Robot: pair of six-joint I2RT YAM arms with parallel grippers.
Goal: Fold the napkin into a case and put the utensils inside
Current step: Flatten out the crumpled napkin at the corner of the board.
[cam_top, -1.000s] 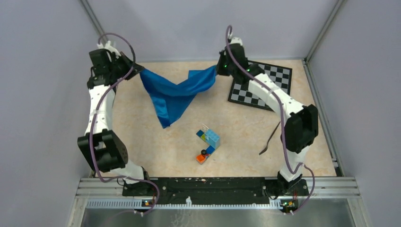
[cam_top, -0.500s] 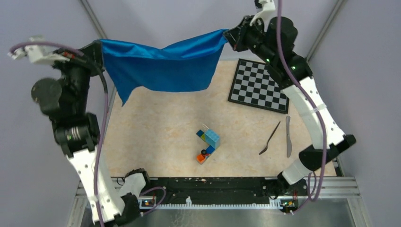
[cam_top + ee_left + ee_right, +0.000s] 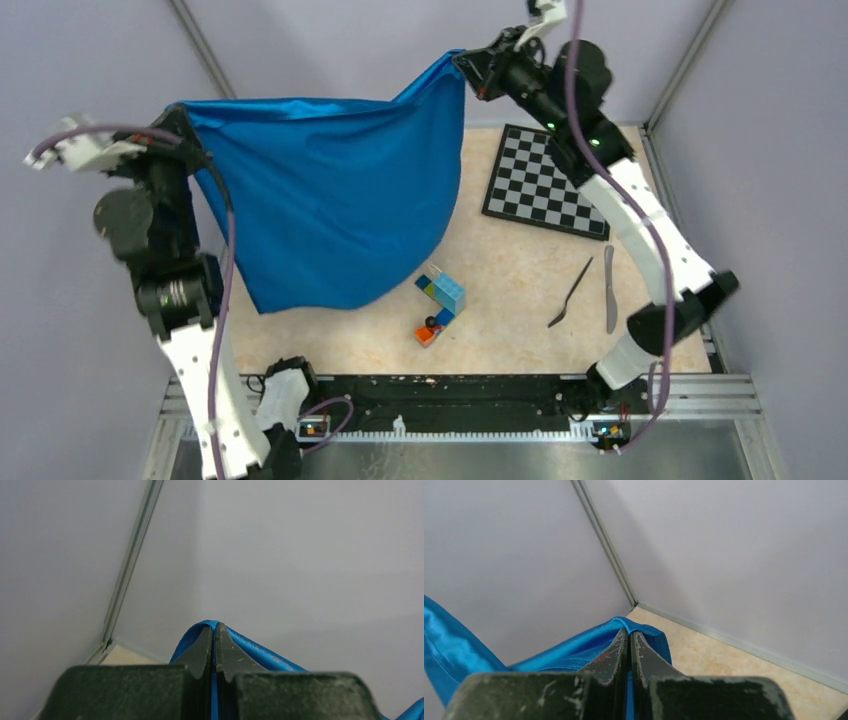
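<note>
Between left hand [image 3: 184, 113] and right hand [image 3: 461, 59] — napkin [image 3: 335, 205], top corners pinched

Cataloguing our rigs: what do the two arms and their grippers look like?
The left arm and right arm have white links and black joint housings, each trailed by a purple cable. Green lights dot the right one. The fingers are dark grey, scuffed, tapering.

Even soft light, sharp; faint shadows
</note>
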